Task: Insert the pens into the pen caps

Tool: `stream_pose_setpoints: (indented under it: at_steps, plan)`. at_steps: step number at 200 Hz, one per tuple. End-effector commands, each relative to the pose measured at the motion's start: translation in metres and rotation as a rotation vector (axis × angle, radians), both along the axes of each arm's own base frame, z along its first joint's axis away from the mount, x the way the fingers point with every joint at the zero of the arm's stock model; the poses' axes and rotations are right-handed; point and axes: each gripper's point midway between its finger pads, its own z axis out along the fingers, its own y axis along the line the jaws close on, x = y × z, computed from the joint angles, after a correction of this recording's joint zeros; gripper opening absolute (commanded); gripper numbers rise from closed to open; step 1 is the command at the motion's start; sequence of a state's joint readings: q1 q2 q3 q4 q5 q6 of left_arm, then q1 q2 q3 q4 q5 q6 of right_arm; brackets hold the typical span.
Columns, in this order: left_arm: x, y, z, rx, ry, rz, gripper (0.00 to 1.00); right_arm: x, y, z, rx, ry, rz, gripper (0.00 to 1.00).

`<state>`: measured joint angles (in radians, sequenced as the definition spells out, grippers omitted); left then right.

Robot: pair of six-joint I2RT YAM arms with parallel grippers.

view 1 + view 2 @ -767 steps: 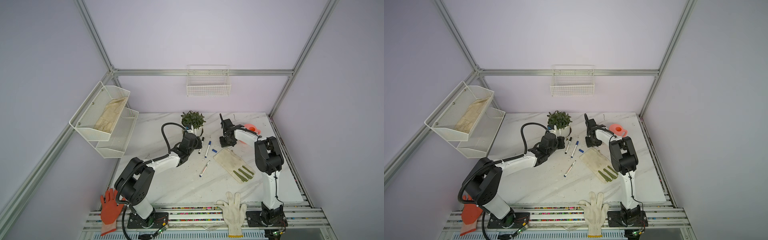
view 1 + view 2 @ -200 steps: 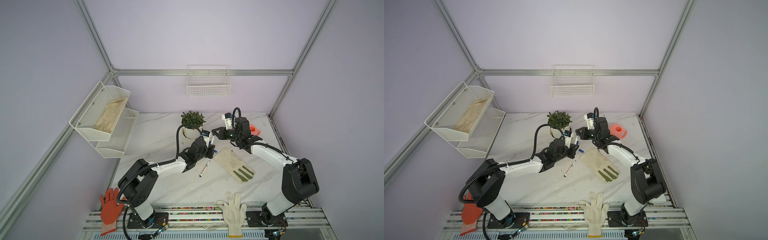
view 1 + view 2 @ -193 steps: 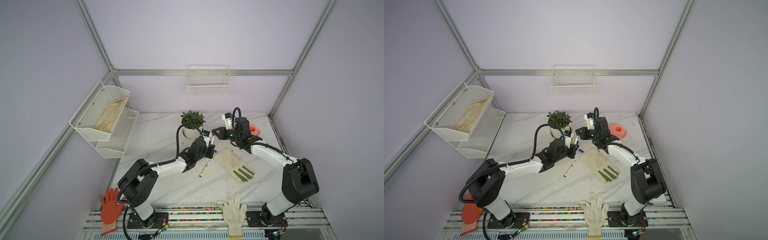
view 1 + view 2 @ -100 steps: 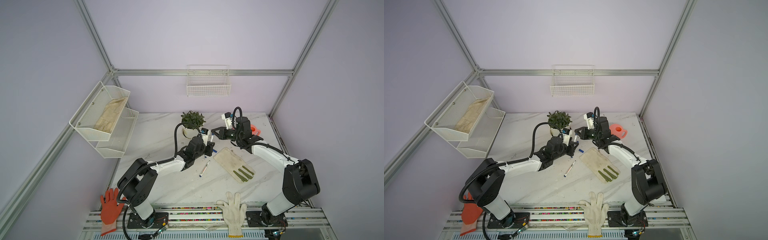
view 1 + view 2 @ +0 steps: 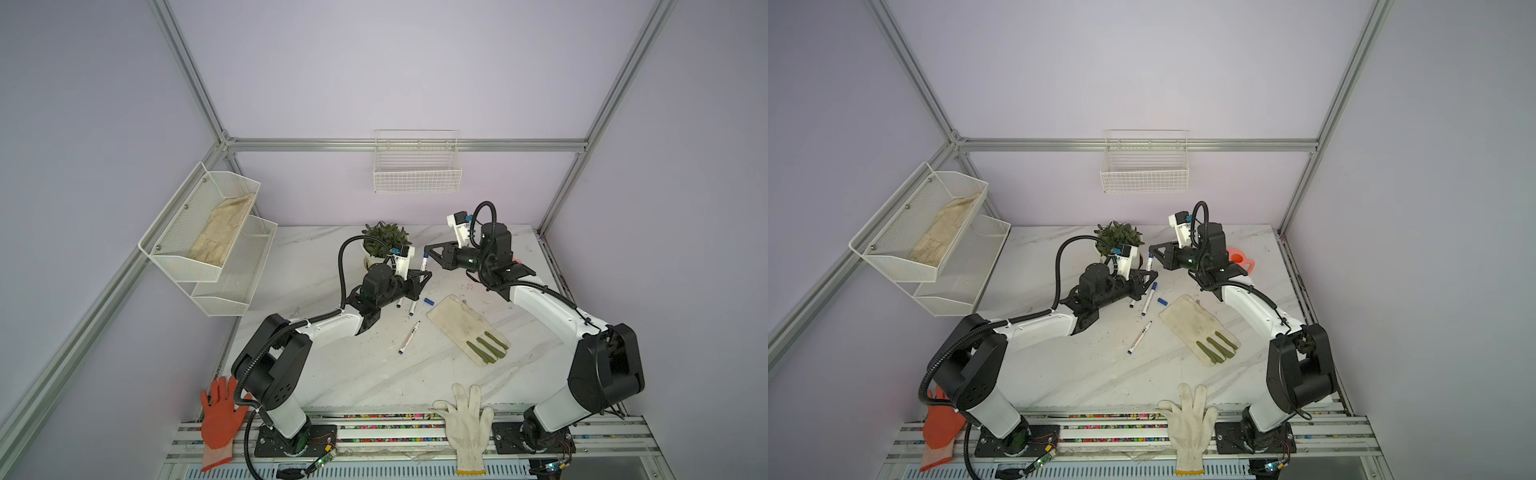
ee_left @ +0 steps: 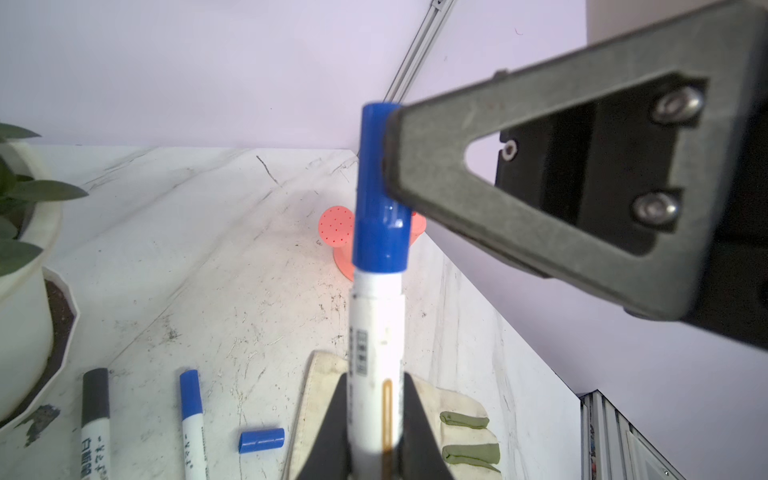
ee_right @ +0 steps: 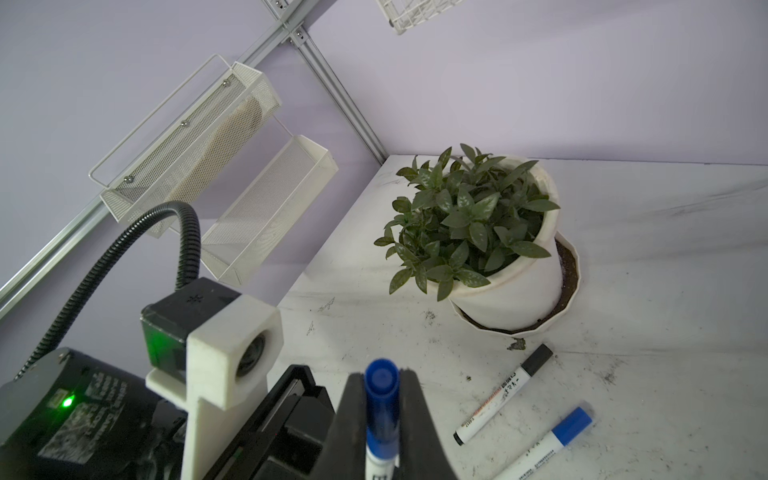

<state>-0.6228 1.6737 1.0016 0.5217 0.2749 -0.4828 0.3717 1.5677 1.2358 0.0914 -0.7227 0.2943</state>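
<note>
Clamping white marker pen [image 6: 376, 324] between fingers of left gripper [image 6: 375, 386], right gripper [image 7: 381, 380] pinching blue pen cap [image 7: 382, 399] on its tip

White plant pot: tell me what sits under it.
A white faceted saucer, dark inside, sits under the pot. The pot covers the saucer's middle, so nothing there can be seen.

Potted plant [image 5: 384, 241] at back of marble table [image 5: 332, 374]. Beige glove [image 5: 461, 328], green fingertips, flat on table. White glove [image 5: 465, 419] and orange glove [image 5: 220, 415] over front rail. Wire basket [image 5: 417, 174] on back wall; mesh shelf [image 5: 208, 241] on side wall.
</note>
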Motion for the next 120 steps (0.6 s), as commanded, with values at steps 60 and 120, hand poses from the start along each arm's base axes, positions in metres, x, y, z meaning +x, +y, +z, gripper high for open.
stream_pose_setpoints:
  at_steps: [60,120]
  plan:
    - [0.033,0.058,0.171,-0.014,-0.679,0.402,0.0,-0.092,0.016,-0.069,-0.075,0.382,0.31,0.0]
    - [0.002,0.049,0.184,-0.176,-0.718,0.299,0.0,-0.088,0.018,-0.077,-0.048,0.413,0.295,0.0]
